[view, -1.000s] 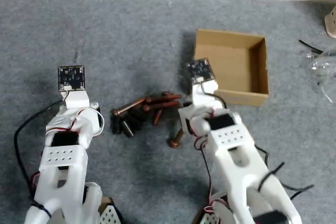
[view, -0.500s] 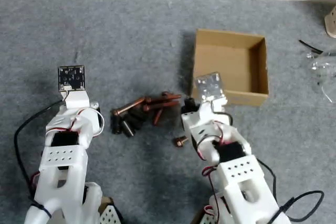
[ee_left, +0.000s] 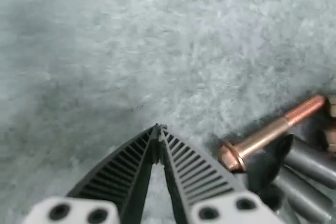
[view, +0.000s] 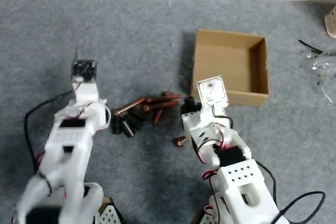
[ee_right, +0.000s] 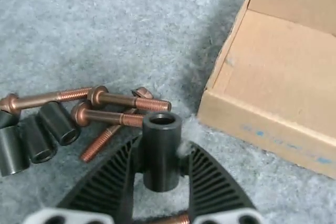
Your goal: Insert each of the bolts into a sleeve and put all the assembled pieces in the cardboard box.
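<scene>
Right wrist view gave the grip. The right gripper [ee_right: 161, 142] had its jaws clamped on one dark sleeve [ee_right: 160, 163], held upright with the open bore up, above the carpet [ee_right: 105, 19]. It sat near the front wall of the cardboard box [ee_right: 252, 124]. Beyond it lay the copper bolts [ee_right: 123, 100] in a crossed heap, with the loose sleeves [ee_right: 39, 135] on their sides just beside them.

Left wrist view gave the other jaws. The left gripper [ee_left: 158, 128] was closed tip to tip with nothing between, low over the carpet. The nearest bolt [ee_left: 270, 132] lay close by, head toward the gripper, its shank across dark sleeves.

High view gave the layout. The heap lay between the two arms, with the box to its right. A lone bolt [view: 180, 141] lay apart from the heap, just beside the right arm.

Box: open-topped. Every bolt and sleeve seen sat outside it.
</scene>
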`<state>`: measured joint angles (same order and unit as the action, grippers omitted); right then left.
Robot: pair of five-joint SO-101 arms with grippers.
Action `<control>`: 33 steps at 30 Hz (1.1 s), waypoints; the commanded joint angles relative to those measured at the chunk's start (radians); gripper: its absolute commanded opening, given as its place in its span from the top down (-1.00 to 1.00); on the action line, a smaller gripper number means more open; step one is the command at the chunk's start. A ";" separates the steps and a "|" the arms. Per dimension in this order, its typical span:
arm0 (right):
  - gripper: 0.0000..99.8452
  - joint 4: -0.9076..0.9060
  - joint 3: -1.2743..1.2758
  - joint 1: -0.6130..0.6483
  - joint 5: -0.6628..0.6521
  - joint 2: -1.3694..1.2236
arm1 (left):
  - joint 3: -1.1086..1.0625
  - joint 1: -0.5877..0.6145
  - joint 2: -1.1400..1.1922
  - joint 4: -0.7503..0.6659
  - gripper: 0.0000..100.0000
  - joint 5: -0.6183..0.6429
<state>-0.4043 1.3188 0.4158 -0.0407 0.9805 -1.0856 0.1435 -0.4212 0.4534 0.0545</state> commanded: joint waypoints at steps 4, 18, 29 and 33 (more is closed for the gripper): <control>0.99 0.038 0.012 -0.022 -0.009 0.027 | 0.269 -0.033 0.254 0.152 0.99 0.020; 0.99 0.104 0.045 -0.022 -0.009 0.027 | 0.277 -0.134 0.236 0.164 0.99 0.110; 0.99 0.105 0.045 -0.024 -0.009 0.027 | 0.291 -0.137 0.217 0.166 0.99 0.285; 0.99 0.105 0.045 -0.024 -0.009 0.027 | 0.254 -0.139 0.113 0.166 0.99 0.181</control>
<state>-0.3322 1.3709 0.4158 -0.0407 0.9805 -0.8447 0.0176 -0.2079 0.6145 0.3092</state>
